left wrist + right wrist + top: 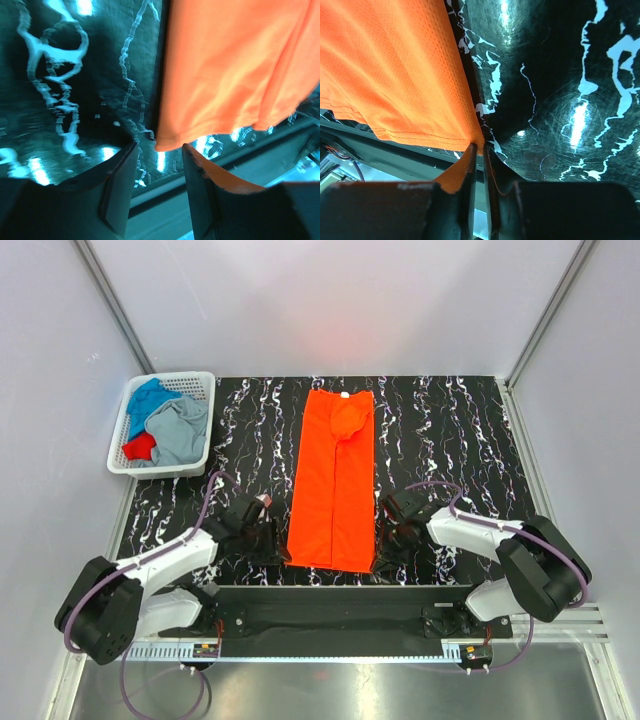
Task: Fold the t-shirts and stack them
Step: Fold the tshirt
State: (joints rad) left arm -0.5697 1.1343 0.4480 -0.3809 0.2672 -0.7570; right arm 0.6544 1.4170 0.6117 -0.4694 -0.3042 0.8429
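The left gripper (159, 150) is released, its jaws apart, with the near hem corner of the orange t-shirt (335, 480) lying just ahead of the gap. The right gripper (480, 152) is clenched on the shirt's other near corner, the cloth stretching away beyond its tips. The shirt lies flat as a long strip between the two grippers on the black marbled table (450, 430). Far beyond the left gripper, a white lattice basket (186, 375) holds the blue t-shirt (150, 398), grey t-shirt (182, 430) and red t-shirt (140, 447).

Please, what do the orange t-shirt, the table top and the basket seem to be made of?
The orange t-shirt: fine-holed mesh knit, probably synthetic, matte, stitched hem. The table top: hard, glossy black with white veins, marble-like; light reflects. The basket: white lattice, likely plastic.
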